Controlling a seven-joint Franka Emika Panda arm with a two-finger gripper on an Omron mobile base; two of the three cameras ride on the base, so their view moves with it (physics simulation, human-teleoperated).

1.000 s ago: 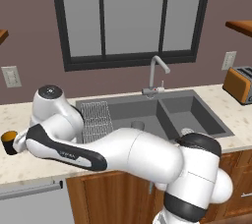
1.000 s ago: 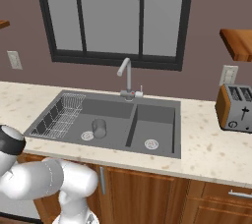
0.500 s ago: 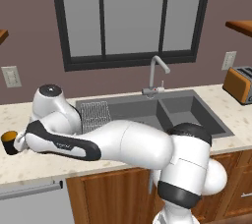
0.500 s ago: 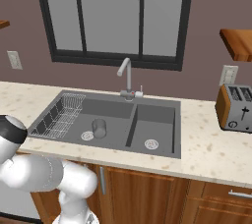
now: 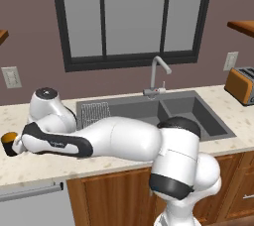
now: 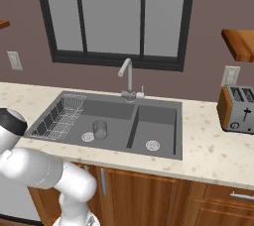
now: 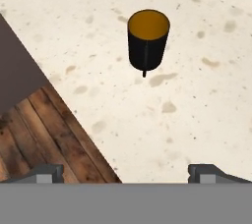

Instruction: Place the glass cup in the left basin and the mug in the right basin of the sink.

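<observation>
In the left base view the white arm stretches low across the speckled counter [image 5: 124, 168] toward its far left end, where the mug [image 5: 8, 141], black with an orange inside, stands upright just past the end of the arm. Behind the arm lies the sink [image 5: 163, 113], with the wire rack [image 5: 94, 112] showing at the far-left corner of the left basin [image 5: 131, 108] and the right basin [image 5: 196, 113] beside it; the curved faucet [image 5: 156, 74] rises behind them, and a toaster [image 5: 241, 85] stands at the far right. In the right base view the glass cup [image 6: 99, 129] stands upright on the floor of the left basin, just beside its round silver drain [image 6: 88, 136] and next to the rack. The right basin holds nothing but its own drain [image 6: 153, 145]. In the hand view the gripper [image 7: 125, 171] hangs above the counter with its jaws spread wide and nothing between them. The mug stands apart from the fingertips [image 7: 47, 173], upright, its orange interior empty and its handle turned toward the camera.
</observation>
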